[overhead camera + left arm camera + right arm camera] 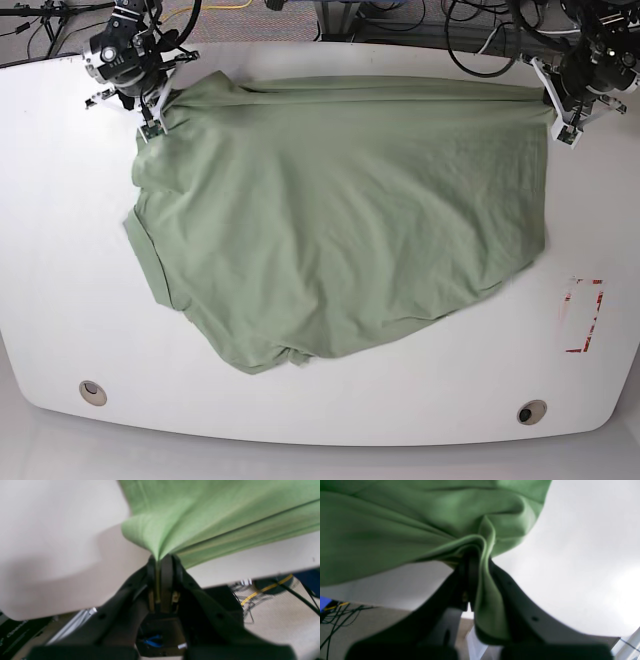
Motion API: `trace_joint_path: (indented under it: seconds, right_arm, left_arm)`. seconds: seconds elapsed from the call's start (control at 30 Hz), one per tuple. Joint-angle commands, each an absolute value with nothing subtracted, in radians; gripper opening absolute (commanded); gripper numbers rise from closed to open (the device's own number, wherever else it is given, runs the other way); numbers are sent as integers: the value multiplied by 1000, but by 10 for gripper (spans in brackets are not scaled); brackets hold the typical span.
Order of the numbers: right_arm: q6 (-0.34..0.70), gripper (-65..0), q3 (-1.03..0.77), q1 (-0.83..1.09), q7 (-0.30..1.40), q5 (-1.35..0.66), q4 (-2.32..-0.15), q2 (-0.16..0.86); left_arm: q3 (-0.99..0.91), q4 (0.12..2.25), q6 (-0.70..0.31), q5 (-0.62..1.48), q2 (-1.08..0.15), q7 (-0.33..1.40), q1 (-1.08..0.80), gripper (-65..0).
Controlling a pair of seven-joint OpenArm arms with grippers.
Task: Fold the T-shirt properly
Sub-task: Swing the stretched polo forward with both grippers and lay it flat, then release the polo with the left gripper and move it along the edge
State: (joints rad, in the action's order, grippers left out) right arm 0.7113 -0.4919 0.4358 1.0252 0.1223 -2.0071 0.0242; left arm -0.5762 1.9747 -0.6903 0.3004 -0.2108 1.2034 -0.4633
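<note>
While the pale sage-green knit T-shirt (340, 220) sprawls across the white tabletop (60, 300), its far edge runs taut between the left gripper (159, 559) and right gripper (473, 555), both jaws clamped on its corners.

The T-shirt (340, 230) is showing as soft, matt knit cloth, pale sage green, with a fine, even weave and no sheen; it is creasing into smooth folds where it bunches. The table (60, 260) is looking like a smooth white board with a faint satin gloss, catching soft light in the wrist views. The left gripper (160, 560) and the right gripper (476, 555) are appearing as matt black plastic, with dull, rubbery-looking pads. The red-edged marking (583, 315) on the table is looking like thin, flat tape.
</note>
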Motion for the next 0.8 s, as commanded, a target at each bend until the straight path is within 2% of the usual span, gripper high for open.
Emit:
trace_joint_path:
  seconds: [0.0, 0.77]
  right_arm:
    - [698, -650, -516, 460, 1043, 166, -2025, 35]
    - [698, -650, -516, 481, 1041, 165, -2023, -47]
  left_arm:
    - [-607, 1994, -680, 252, -234, 1210, -481, -650]
    - [-654, 1989, -682, 257, -228, 1208, -506, -650]
